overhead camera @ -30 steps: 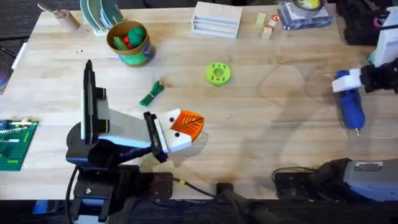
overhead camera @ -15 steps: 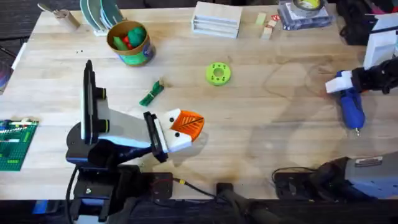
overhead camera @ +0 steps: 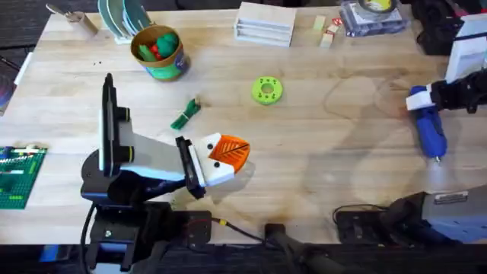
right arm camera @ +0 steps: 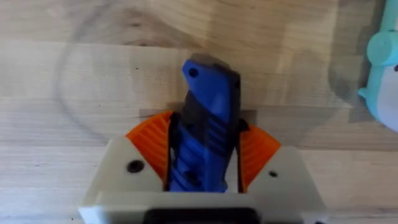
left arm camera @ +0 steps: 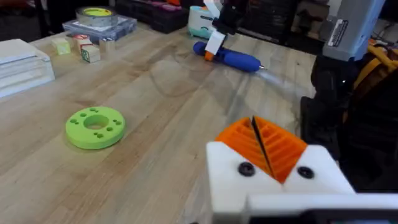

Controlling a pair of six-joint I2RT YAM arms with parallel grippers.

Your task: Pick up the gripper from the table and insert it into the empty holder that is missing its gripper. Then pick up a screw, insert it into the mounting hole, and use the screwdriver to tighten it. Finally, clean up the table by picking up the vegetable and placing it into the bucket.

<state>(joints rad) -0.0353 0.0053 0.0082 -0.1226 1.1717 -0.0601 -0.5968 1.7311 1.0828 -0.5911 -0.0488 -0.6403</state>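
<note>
Currently your right gripper [right arm camera: 205, 165] clamps the blue pen-shaped powered screwdriver [overhead camera: 430, 129] between its orange ribbed pads [right arm camera: 152, 146] at the table's right side — metal tip toward the near edge. Your left gripper [left arm camera: 264, 146] rests near the front edge, its pads pressed together with nothing between them. Note the slim green toy vegetable [overhead camera: 185, 116] lying on the wooden table [overhead camera: 319, 152], apart from the yellow-rimmed round bucket [overhead camera: 158, 52].

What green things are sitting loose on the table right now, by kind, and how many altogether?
Green disc with holes: 1
Slim green vegetable: 1
Green brick plate at the table's left edge: 1
Total: 3
</note>
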